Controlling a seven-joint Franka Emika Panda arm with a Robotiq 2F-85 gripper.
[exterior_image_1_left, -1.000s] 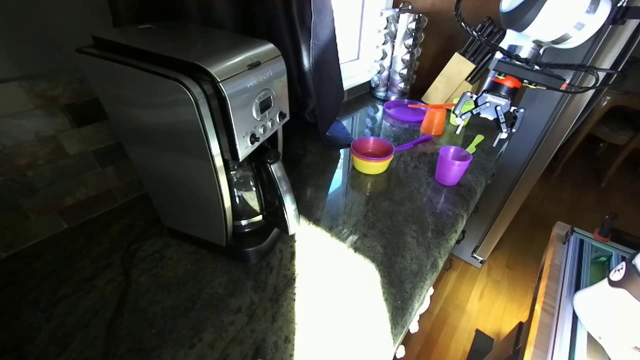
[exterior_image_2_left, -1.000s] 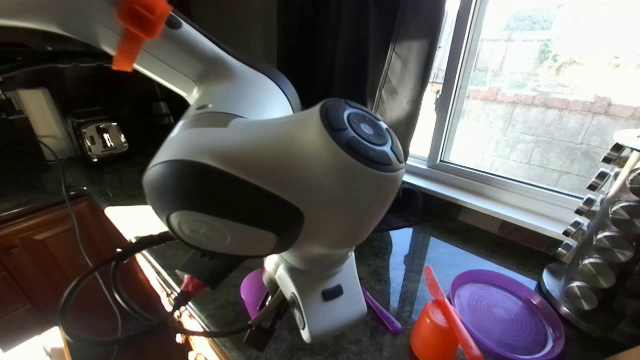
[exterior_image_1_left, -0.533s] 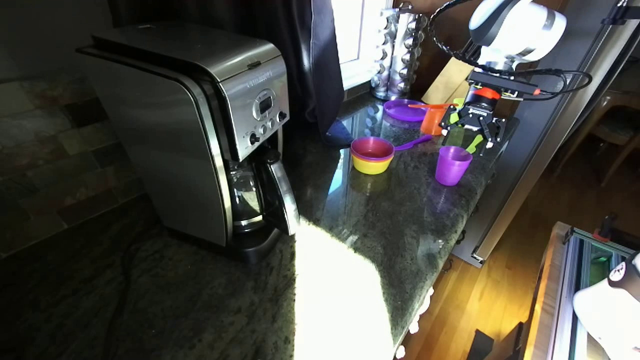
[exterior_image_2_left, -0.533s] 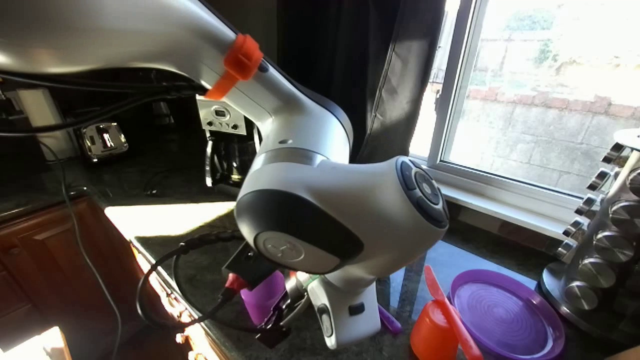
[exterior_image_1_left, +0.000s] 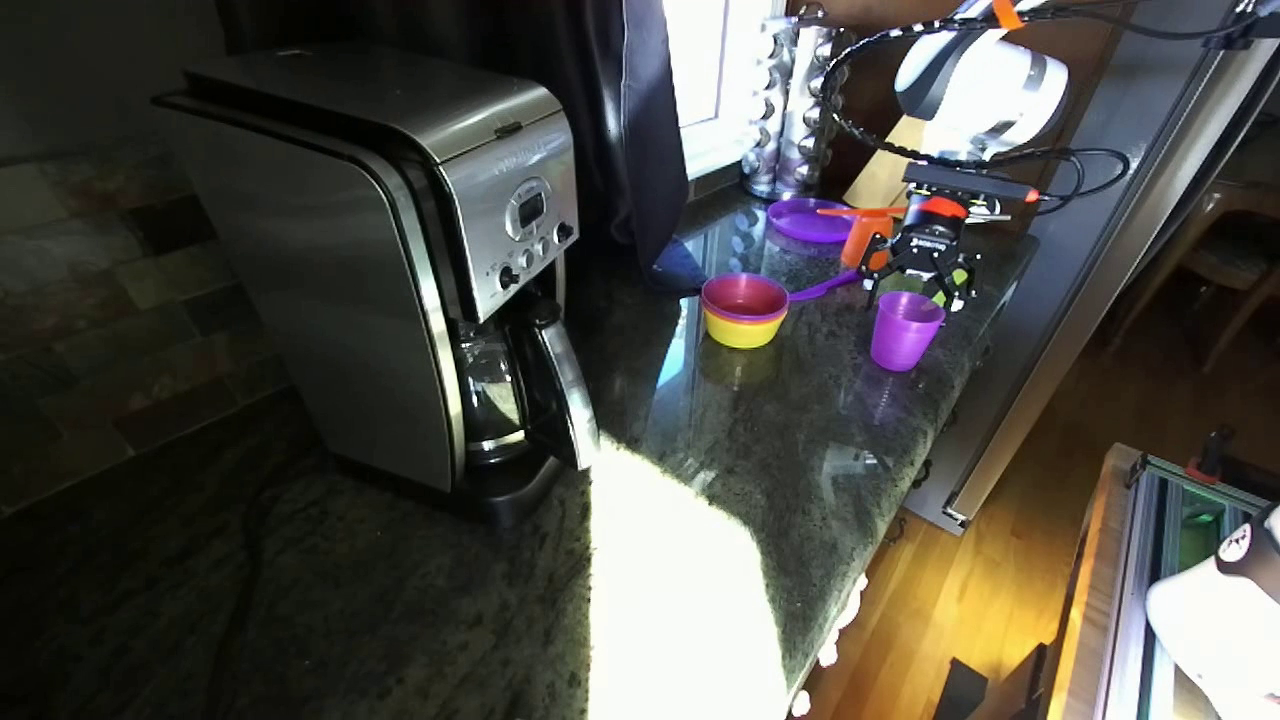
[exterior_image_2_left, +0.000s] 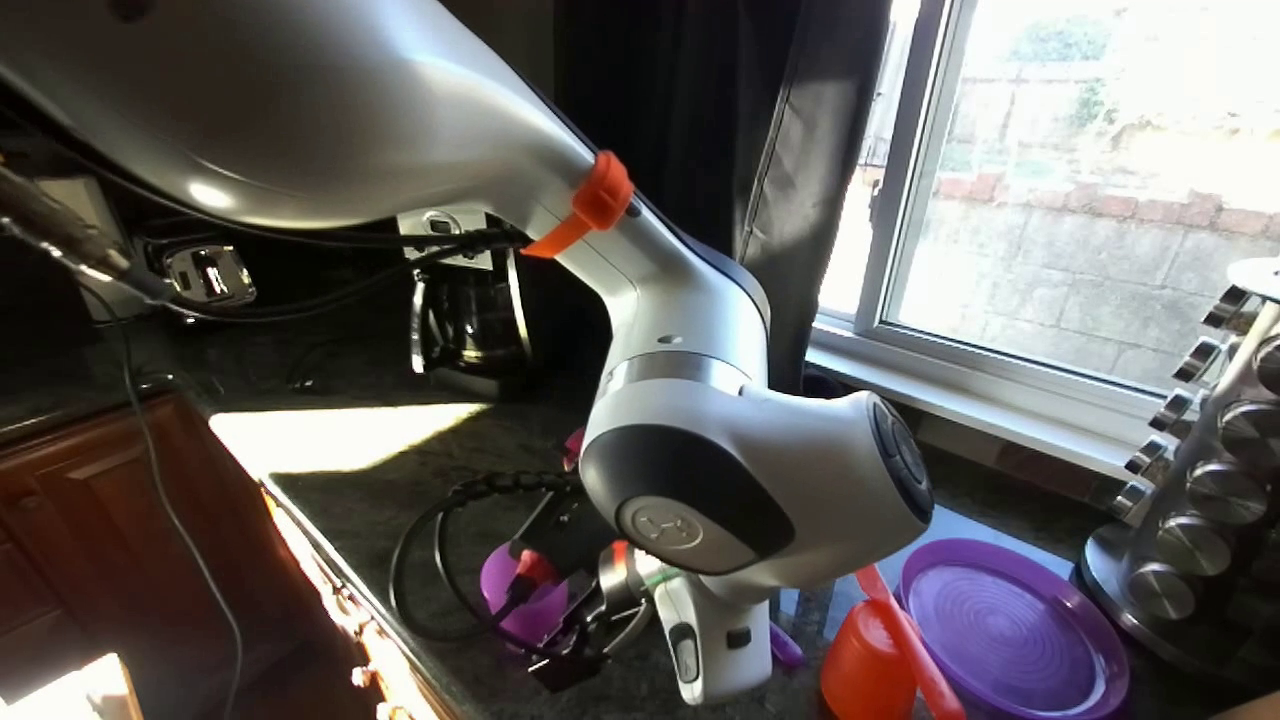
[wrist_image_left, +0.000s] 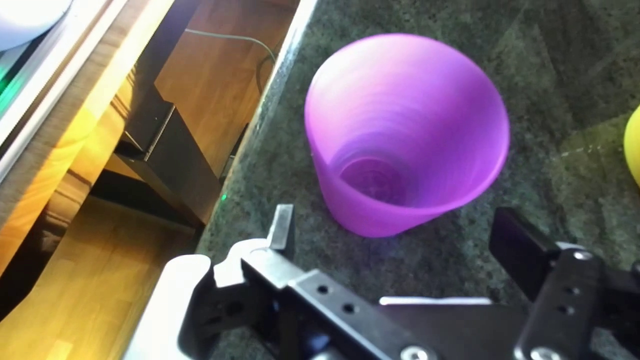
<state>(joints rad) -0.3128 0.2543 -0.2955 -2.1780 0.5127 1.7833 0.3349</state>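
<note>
My gripper (exterior_image_1_left: 914, 298) is open and empty, pointing down just above and behind a purple cup (exterior_image_1_left: 905, 335) in an exterior view. In the wrist view the cup (wrist_image_left: 405, 120) stands upright and empty on the dark stone counter. Its near wall is just beyond the gap between my two spread fingers (wrist_image_left: 396, 222), and neither finger visibly touches it. The cup (exterior_image_2_left: 515, 590) is partly covered by the arm and cable in an exterior view. A green utensil (exterior_image_1_left: 950, 288) is mostly hidden behind my gripper.
Stacked bowls (exterior_image_1_left: 745, 325), a purple utensil (exterior_image_1_left: 826, 286), an orange cup (exterior_image_2_left: 868, 660) with an orange knife (exterior_image_2_left: 925, 660) across it and a purple plate (exterior_image_2_left: 1015, 630) lie nearby. A coffee maker (exterior_image_1_left: 400, 270), knife block (exterior_image_1_left: 885, 175) and spice rack (exterior_image_1_left: 785, 120) stand around. The counter edge (wrist_image_left: 255, 130) runs close beside the cup.
My arm has swung across and down toward the purple cup, bringing the open gripper from behind and above to right beside it. The cup and the other objects have not moved.
</note>
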